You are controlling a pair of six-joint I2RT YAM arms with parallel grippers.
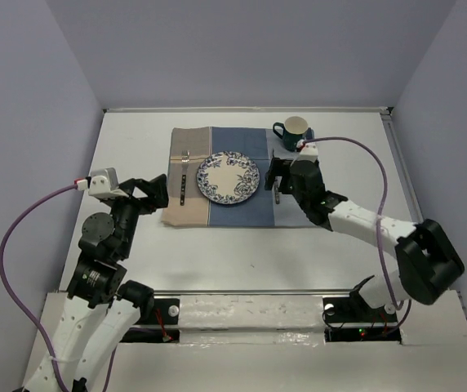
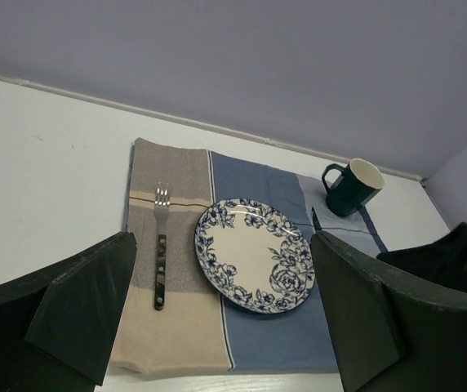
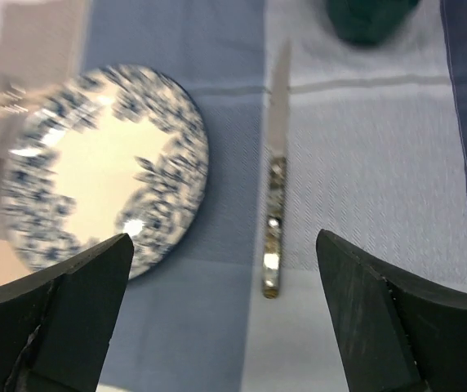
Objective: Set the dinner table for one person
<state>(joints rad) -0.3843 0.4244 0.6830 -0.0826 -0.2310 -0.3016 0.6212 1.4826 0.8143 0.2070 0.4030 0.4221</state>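
Both grippers wide open over the place setting
Left gripper (image 1: 162, 190) hovers by the placemat's (image 1: 225, 214) left edge, fingers apart. Right gripper (image 3: 225, 318) hangs over the knife (image 3: 273, 220), fingers spread. The knife lies flat right of the plate (image 1: 229, 177), fork (image 1: 184, 175) left, green mug (image 1: 293, 131) far right, white table (image 1: 135, 147) underneath everything.

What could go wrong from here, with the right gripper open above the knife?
1. The right gripper hangs open directly above the silver knife with the mottled handle; a slanted retreat could knock it askew or toward the blue floral ceramic plate.
2. The dark green ceramic mug stands close beyond the gripper; a wide swing of the arm might tip it.
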